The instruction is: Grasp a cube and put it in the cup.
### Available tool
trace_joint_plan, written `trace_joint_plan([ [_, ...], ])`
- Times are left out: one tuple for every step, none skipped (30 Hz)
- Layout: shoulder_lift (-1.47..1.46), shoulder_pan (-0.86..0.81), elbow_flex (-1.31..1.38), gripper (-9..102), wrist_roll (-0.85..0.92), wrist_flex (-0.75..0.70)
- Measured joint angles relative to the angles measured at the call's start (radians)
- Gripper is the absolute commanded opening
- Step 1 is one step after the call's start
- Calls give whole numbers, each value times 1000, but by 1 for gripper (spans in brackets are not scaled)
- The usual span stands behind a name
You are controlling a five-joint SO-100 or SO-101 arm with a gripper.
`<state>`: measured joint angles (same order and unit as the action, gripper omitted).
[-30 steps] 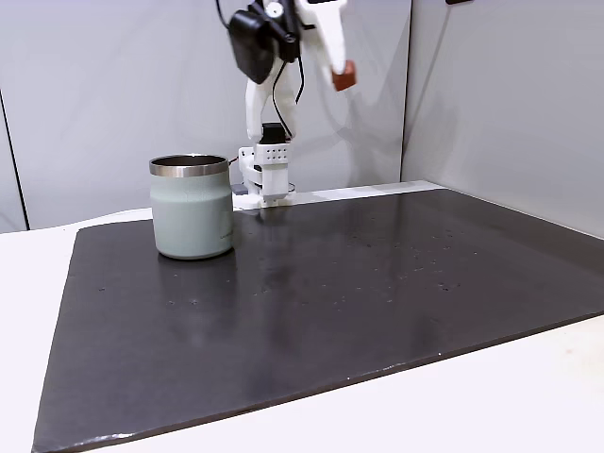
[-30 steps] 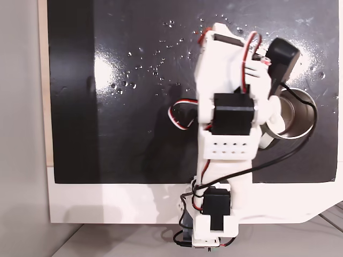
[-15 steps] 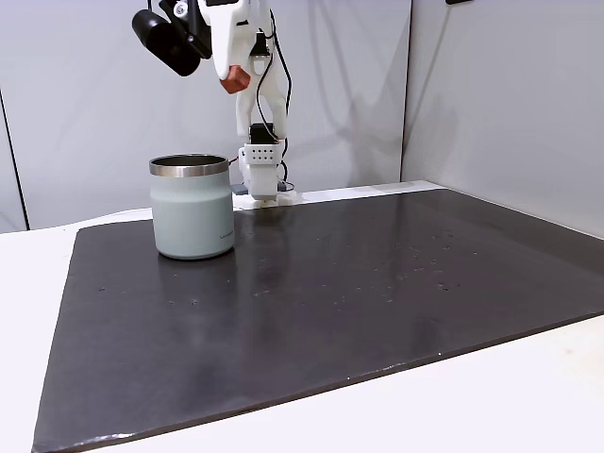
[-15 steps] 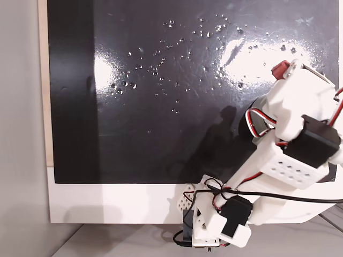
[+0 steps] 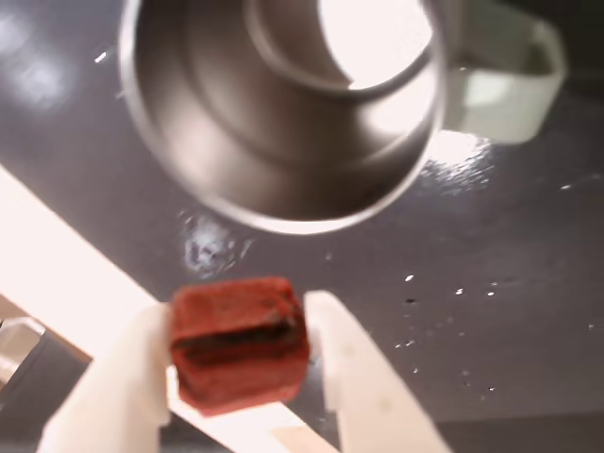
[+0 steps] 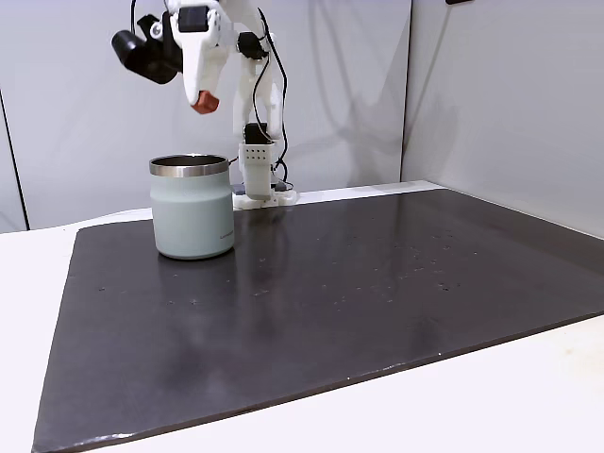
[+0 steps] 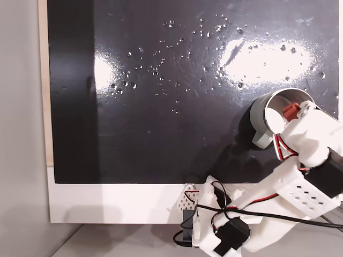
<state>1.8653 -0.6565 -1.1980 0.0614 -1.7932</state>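
cube point(image 5: 239, 342): reddish-brown, dark scuffs | cup point(image 6: 192, 213): pale grey-green body, shiny steel rim and inside | pincer point(image 5: 241, 377): white fingers | arm point(image 7: 300, 182): white shells, black motors, red and black wires | mat point(image 6: 359, 283): glossy black, pale specks | counter point(image 6: 28, 283): white

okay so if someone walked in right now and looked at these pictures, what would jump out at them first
Probably the red-brown cube pinched in the white gripper, held high in the air above the cup in a fixed view. Next, the cup's shiny steel inside, open just ahead of the cube in the wrist view, on the dark mat.
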Motion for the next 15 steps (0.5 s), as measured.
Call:
trace_joint_plan([
  [0, -8, -20, 3, 3, 0],
  [0, -15, -35, 3, 6, 0],
  [0, -28, -49, 3, 6, 0],
  [-5, -38, -57, 3, 6, 0],
  [-12, -55, -66, 3, 6, 0],
  [-20, -66, -71, 3, 6, 0],
  [-31, -72, -72, 3, 6, 0],
  [-37, -78, -74, 3, 6, 0],
  [-44, -78, -74, 3, 6, 0],
  [-49, -78, -74, 3, 6, 0],
  [-55, -83, -74, 4, 6, 0],
  [-61, -89, -78, 4, 6, 0],
  [-66, -94, -81, 4, 6, 0],
  [-71, -101, -83, 5, 6, 0],
  [-71, -104, -87, 5, 6, 2],
])
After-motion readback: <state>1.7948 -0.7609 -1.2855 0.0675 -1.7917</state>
